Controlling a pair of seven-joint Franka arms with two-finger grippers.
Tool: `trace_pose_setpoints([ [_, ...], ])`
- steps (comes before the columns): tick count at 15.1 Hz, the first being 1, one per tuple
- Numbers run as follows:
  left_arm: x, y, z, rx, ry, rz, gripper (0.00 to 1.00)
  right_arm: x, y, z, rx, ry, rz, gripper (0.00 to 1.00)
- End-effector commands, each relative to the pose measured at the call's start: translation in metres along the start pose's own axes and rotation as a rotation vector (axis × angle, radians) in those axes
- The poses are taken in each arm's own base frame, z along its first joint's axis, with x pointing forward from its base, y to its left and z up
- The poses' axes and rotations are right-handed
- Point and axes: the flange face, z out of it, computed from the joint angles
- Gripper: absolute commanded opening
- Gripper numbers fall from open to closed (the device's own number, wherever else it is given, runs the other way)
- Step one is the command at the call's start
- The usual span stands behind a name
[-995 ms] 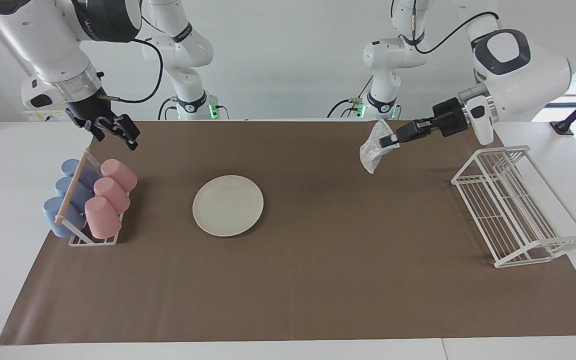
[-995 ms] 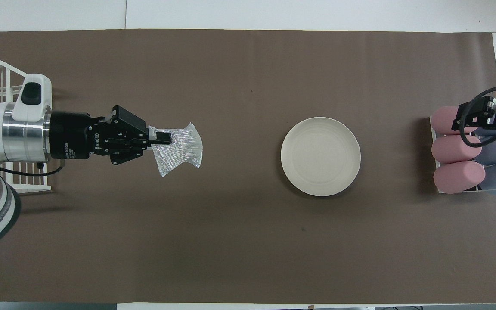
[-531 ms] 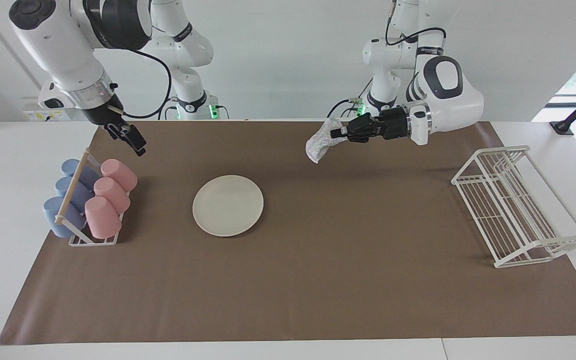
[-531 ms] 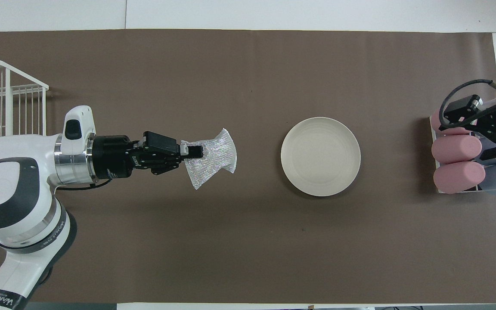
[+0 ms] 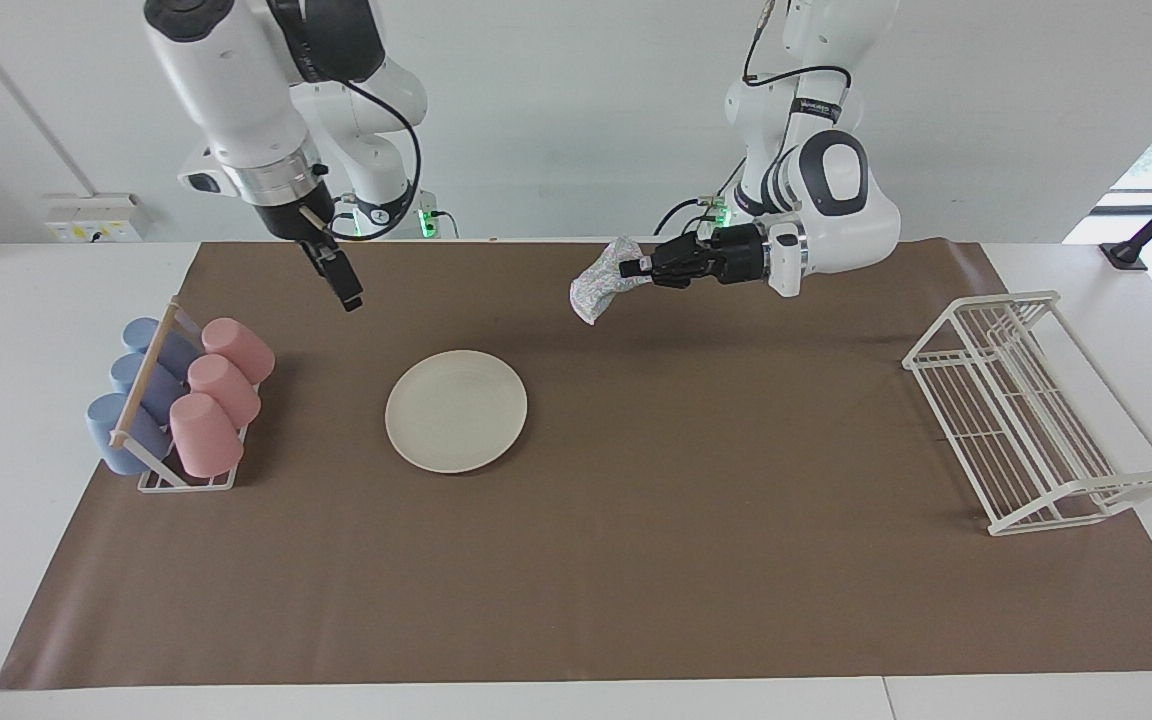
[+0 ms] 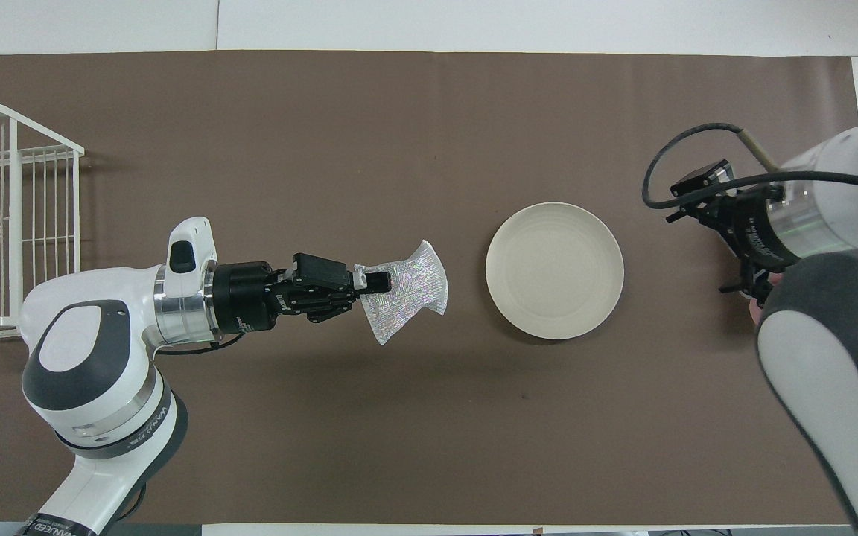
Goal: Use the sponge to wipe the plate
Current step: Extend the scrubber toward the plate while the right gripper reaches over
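The cream-white plate (image 5: 456, 410) (image 6: 554, 270) lies flat on the brown mat, toward the right arm's end of the table. My left gripper (image 5: 626, 268) (image 6: 380, 281) is shut on one edge of the silvery mesh sponge (image 5: 591, 287) (image 6: 408, 286), which hangs in the air over bare mat beside the plate, apart from it. My right gripper (image 5: 348, 295) (image 6: 690, 205) hangs open and holds nothing, over the mat between the plate and the cup rack.
A rack of pink and blue cups (image 5: 181, 400) stands at the right arm's end; the right arm hides most of it from above. A white wire dish rack (image 5: 1026, 410) (image 6: 12, 216) stands at the left arm's end.
My left gripper has carried the sponge from near the wire rack toward the plate. The right gripper has swung away from over the cup rack toward the plate.
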Motion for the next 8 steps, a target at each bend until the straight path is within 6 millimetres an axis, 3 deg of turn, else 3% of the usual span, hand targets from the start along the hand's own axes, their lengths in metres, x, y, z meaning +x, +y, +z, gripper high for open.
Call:
trace_pose_setpoints([
  [1,-0.01,-0.002,-0.001,-0.012,0.016,0.009,0.0,-0.051,-0.01,-0.004,0.028,-0.057,0.121,1.0],
  [2,-0.011,-0.003,-0.001,-0.012,0.013,0.008,0.0,-0.074,-0.016,-0.005,0.037,-0.066,0.13,1.0],
  [5,-0.012,-0.003,0.0,-0.013,0.007,0.007,0.0,-0.119,-0.027,-0.007,0.075,-0.066,0.163,1.0],
  [8,-0.015,-0.004,0.005,-0.01,-0.007,0.006,0.0,-0.15,-0.032,-0.002,0.074,-0.148,0.143,1.0],
])
